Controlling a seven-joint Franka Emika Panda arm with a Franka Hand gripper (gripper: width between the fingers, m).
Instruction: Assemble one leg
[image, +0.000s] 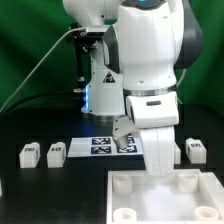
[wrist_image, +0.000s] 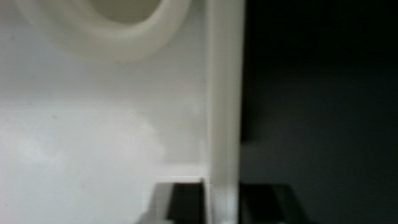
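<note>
The large flat white panel (image: 185, 198) with round corner sockets lies at the front of the black table. My gripper (image: 163, 168) reaches down onto its far edge, mostly hidden by the wrist. In the wrist view my gripper (wrist_image: 226, 192) straddles the panel's rim (wrist_image: 222, 100), with one dark finger (wrist_image: 183, 202) on each side and touching it. The panel face (wrist_image: 89, 120) and one round socket (wrist_image: 125, 15) show beside the rim. Two legs (image: 30, 153) (image: 57, 151) stand at the exterior view's left, and two legs (image: 196, 150) at its right, all apart from the gripper.
The marker board (image: 105, 148) lies behind the panel, in front of the robot base (image: 100, 95). A small whitish bracket on my hand shows in front of its right end. A white object (image: 2, 186) shows at the left edge. Green curtains hang behind.
</note>
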